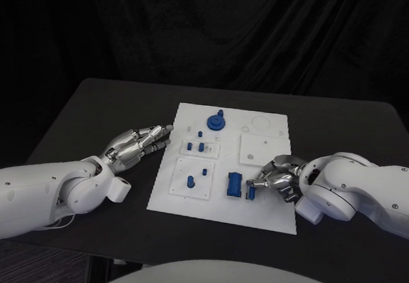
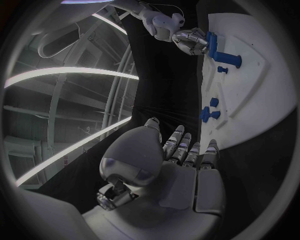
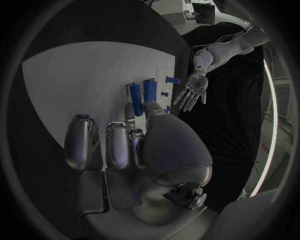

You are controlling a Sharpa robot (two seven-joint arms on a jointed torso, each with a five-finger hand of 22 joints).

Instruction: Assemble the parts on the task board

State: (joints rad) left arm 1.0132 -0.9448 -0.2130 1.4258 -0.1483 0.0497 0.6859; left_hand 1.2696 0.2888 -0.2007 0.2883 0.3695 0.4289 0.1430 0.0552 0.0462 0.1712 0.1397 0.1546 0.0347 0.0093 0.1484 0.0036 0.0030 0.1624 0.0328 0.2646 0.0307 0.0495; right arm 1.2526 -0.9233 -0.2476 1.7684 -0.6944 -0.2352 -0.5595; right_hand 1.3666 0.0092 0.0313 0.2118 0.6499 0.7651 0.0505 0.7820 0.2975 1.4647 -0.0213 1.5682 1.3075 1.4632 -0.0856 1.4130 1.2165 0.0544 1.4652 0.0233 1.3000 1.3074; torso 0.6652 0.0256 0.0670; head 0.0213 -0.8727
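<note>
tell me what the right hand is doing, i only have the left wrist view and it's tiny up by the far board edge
Observer: The right hand sits over the task board with its fingers at a blue bar-shaped part. The part is pinched.
Operator: anything next to that part
Observer: Yes, a wider blue block lies just beside it, toward the left arm.
Operator: is my left hand touching the board
Observer: From the head view, the left hand hovers open above the black table, fingertips reaching toward the board's edge and holding nothing.
</note>
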